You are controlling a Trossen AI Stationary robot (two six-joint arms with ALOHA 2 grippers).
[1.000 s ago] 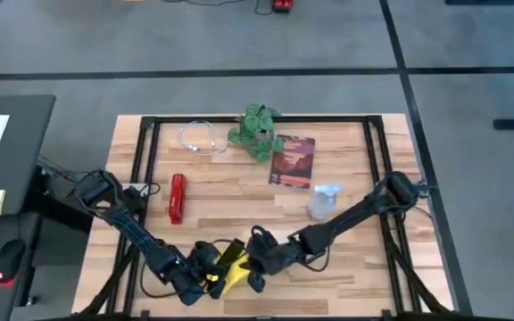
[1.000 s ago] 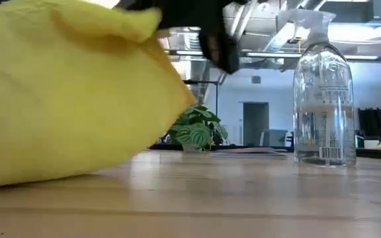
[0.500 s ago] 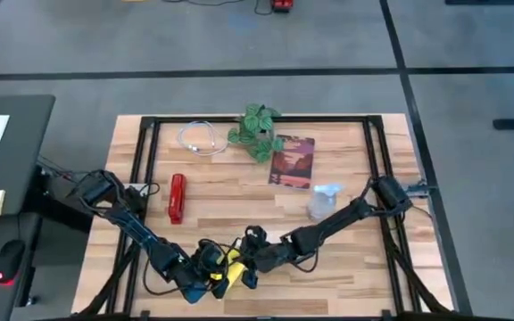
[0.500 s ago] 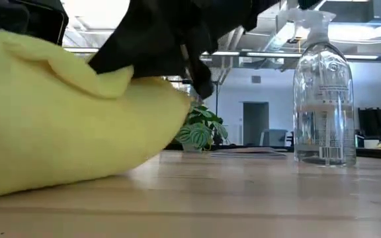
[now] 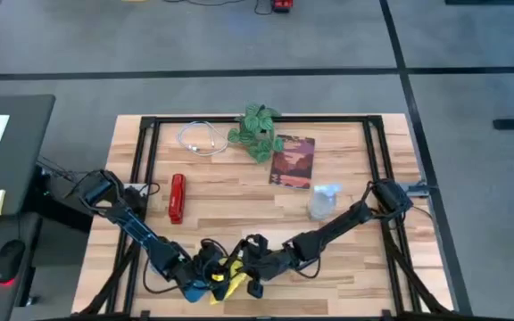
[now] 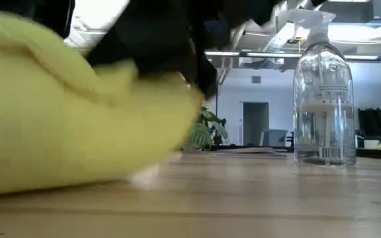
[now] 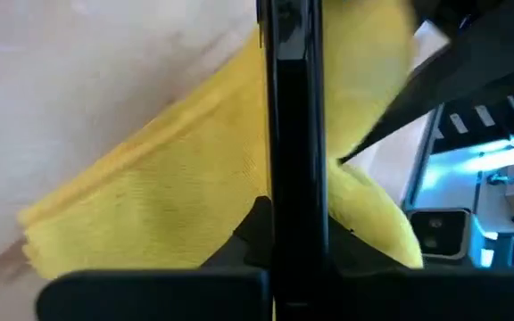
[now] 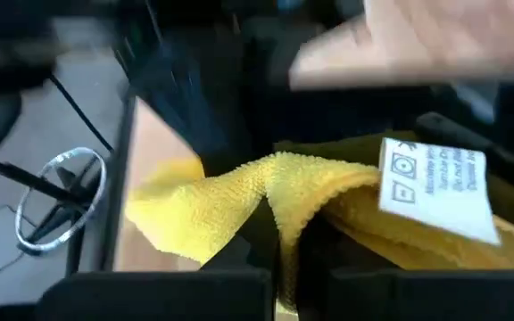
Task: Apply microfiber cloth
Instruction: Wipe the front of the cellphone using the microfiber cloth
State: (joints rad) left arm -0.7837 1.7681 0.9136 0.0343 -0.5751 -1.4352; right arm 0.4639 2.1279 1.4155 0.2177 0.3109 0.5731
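Microfiber cloth (image 5: 227, 278) bunched at lower centre of high view, near table's (image 5: 239, 192) front edge, between both claws. Right gripper (image 5: 250, 278) pinching cloth fold, white tag beside fingers; tag print too blurred to read. Left gripper (image 5: 205, 283) closed on cloth. Spray bottle (image 6: 323, 99) label unreadable.

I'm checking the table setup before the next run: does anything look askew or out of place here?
Only the microfiber cloth: it lies crumpled at the table's near edge, bunched between the left gripper and right gripper. The spray bottle stands upright; nothing is spilled.
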